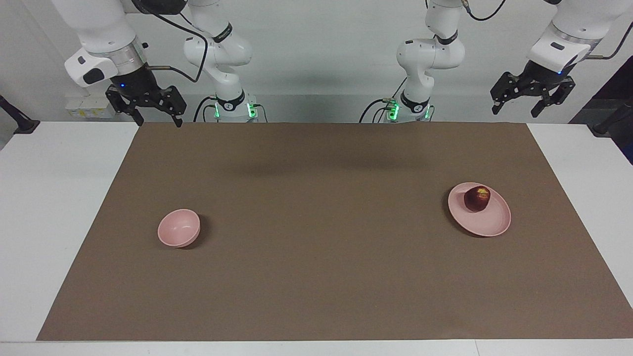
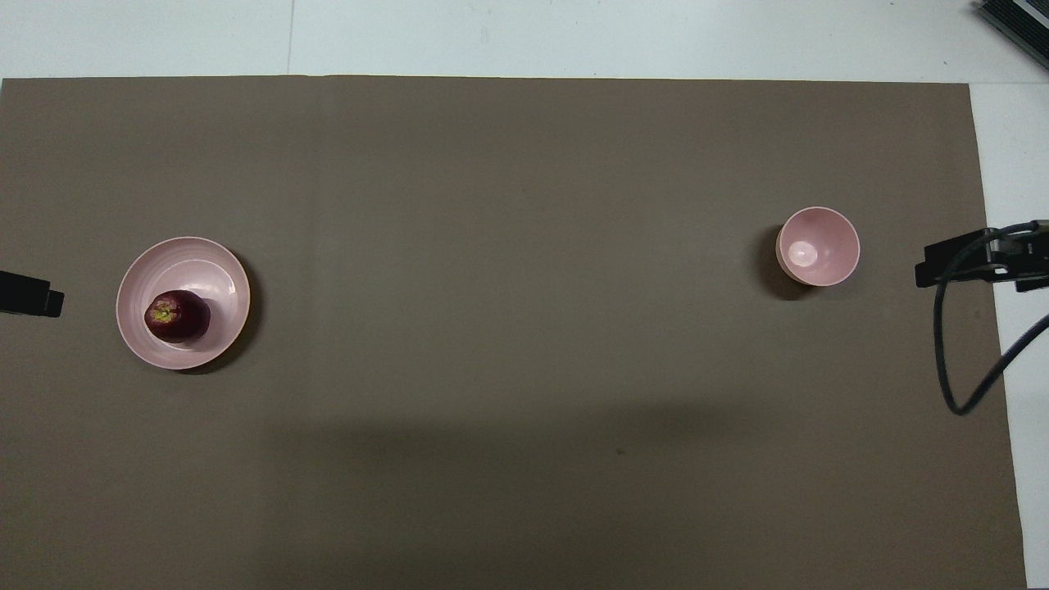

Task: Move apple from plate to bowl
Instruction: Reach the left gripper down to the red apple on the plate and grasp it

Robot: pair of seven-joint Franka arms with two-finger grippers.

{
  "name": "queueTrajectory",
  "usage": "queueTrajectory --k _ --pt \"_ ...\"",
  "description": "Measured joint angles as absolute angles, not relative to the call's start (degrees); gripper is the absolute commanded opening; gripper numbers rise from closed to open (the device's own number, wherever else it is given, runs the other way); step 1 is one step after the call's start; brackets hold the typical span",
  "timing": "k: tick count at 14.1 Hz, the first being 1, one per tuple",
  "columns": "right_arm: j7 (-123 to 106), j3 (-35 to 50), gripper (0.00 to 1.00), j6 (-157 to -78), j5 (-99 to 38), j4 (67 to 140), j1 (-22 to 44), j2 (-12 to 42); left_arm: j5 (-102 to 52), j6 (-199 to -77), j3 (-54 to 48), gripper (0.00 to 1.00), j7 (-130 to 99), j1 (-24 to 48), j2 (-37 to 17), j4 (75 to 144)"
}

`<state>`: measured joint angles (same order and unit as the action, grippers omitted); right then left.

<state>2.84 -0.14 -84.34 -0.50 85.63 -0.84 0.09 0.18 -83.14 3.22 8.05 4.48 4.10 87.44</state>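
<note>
The dark-red apple (image 1: 477, 198) (image 2: 176, 315) sits on the pale-pink plate (image 1: 490, 223) (image 2: 215, 266) toward the left arm's end of the table. The small pink bowl (image 1: 179, 228) (image 2: 818, 246) stands with nothing in it toward the right arm's end. My left gripper (image 1: 523, 103) hangs open and high over the mat's left end, well apart from the plate. Only its tip (image 2: 29, 293) shows in the overhead view. My right gripper (image 1: 157, 117) (image 2: 975, 258) hangs open with nothing in it, over the mat's right end.
A brown mat (image 1: 316, 247) covers most of the white table (image 1: 54, 198). A black cable (image 2: 955, 352) loops down beside the right gripper. A dark object (image 2: 1016, 20) lies at the table's farthest corner on the right arm's end.
</note>
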Motion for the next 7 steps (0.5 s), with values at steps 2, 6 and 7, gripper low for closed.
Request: queueTrajectory --k 2,6,7 --pt "2.8 -0.1 1.0 -84.3 -0.5 85.6 -0.8 0.1 0.2 -85.0 3.4 1.0 8.0 4.5 4.3 88.9" --pt "2.8 -0.1 1.0 -84.4 -0.5 85.8 -0.8 0.1 0.2 -91.2 3.8 1.0 8.1 4.4 4.5 94.5" --pt "2.8 -0.1 1.0 -84.6 -0.5 85.9 -0.8 0.1 0.2 -93.4 3.9 1.0 8.1 4.4 4.5 96.4"
